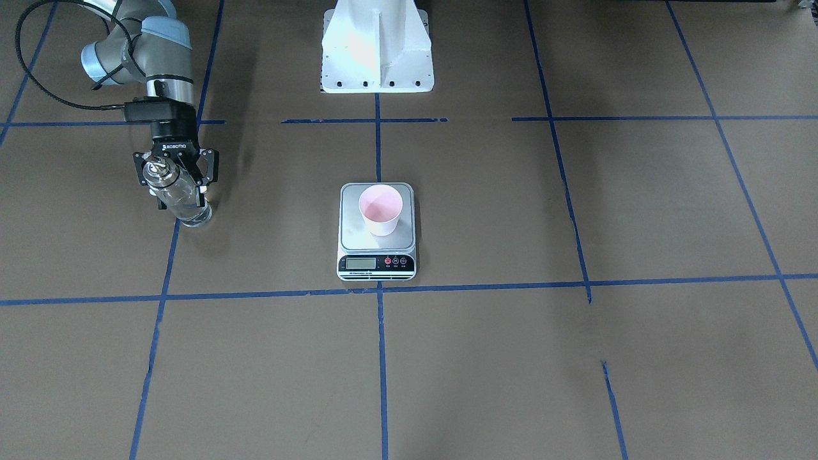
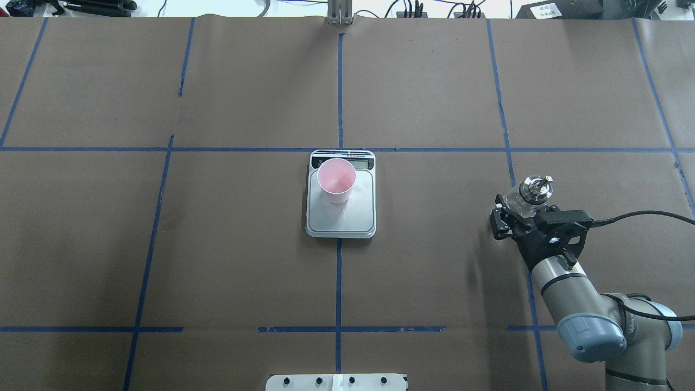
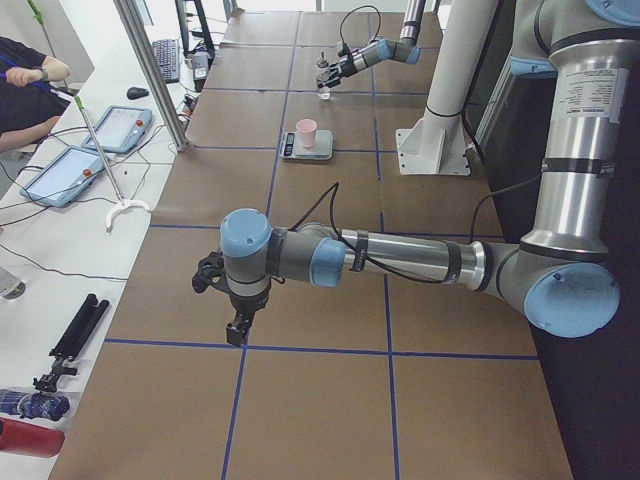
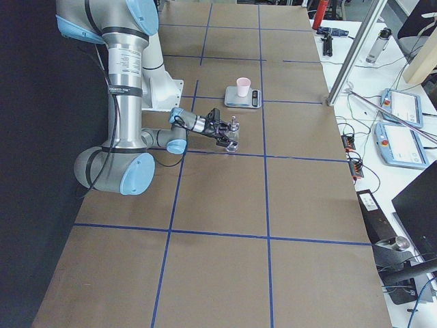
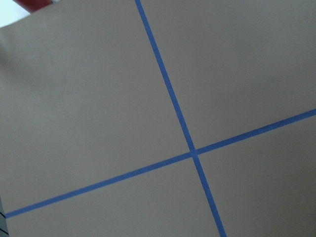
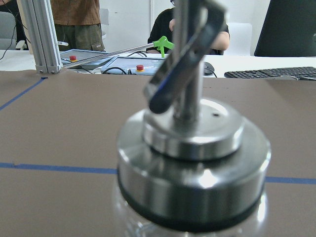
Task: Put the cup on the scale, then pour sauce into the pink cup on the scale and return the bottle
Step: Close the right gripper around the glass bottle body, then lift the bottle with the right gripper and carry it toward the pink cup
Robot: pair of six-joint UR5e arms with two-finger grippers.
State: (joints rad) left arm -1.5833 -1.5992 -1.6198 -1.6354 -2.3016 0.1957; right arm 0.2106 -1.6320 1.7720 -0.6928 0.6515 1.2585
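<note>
1. The left pincer [image 3: 237, 327] hangs over the worktop [image 2: 217, 244]; I cannot tell whether it is apart or together.
2. The pink cup [image 2: 336, 180] stands on the scale [image 2: 358, 217], so placing looks done.
3. At the scale's 3 o'clock, the right pincer [image 2: 516, 209] clamps the bottle [image 2: 535, 190]. Next, probably: carry it toward 9 o'clock and tip.

Front and overhead cams look steeply down from opposite sides, sharing the scale [image 1: 353, 233] — right wrist cam, behind the right pincer [image 1: 176, 181], hugs the bottle cap [image 6: 192, 163].
</note>
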